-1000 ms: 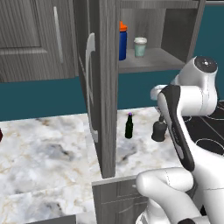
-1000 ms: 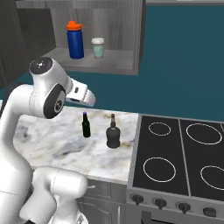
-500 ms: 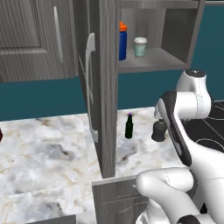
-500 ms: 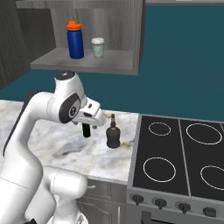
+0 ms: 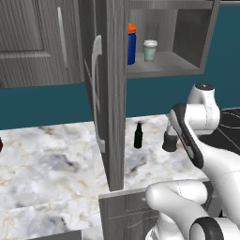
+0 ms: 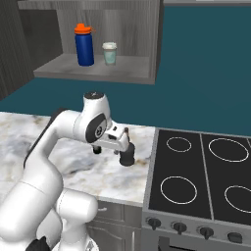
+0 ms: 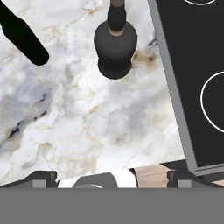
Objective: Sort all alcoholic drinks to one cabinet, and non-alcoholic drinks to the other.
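1. The blue bottle and the little cup stand side by side on the shelf of the open cabinet. That half of the job looks done.
2. The thin green bottle and the round black bottle stand on the counter. They have no cabinet yet.
3. The gripper hangs right by the round bottle, with its jaws wide apart and nothing in them.
4. The arm covers only the upper part of the round bottle in both base views, and the second cabinet is not clear.
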